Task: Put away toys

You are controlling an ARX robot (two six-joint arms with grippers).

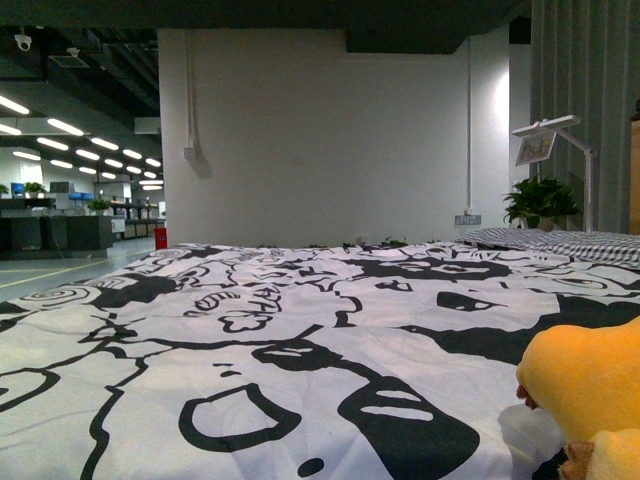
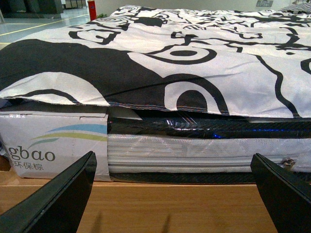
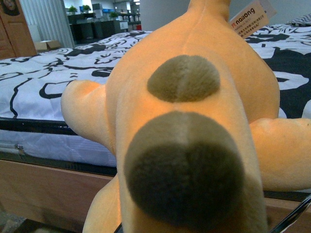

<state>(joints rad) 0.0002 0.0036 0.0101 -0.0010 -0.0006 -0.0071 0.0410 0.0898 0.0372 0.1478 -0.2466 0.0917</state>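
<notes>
The orange-yellow plush toy (image 3: 194, 121) fills the right wrist view, with two brown patches on its body and a paper tag (image 3: 249, 18) at its far end. My right gripper is shut on the plush toy; its fingers are hidden under the toy. In the front view the plush toy (image 1: 585, 385) shows at the lower right edge, over the bed. My left gripper (image 2: 175, 194) is open and empty, its dark fingers (image 2: 53, 201) wide apart, low beside the bed's side, facing the mattress edge (image 2: 194, 153).
A bed with a black-and-white patterned cover (image 1: 300, 330) spans the front view. Its wooden frame (image 2: 170, 206) and a white printed box (image 2: 48, 145) show in the left wrist view. A checkered blanket (image 1: 560, 240), a plant (image 1: 540, 200) and a lamp (image 1: 555, 135) stand at the back right.
</notes>
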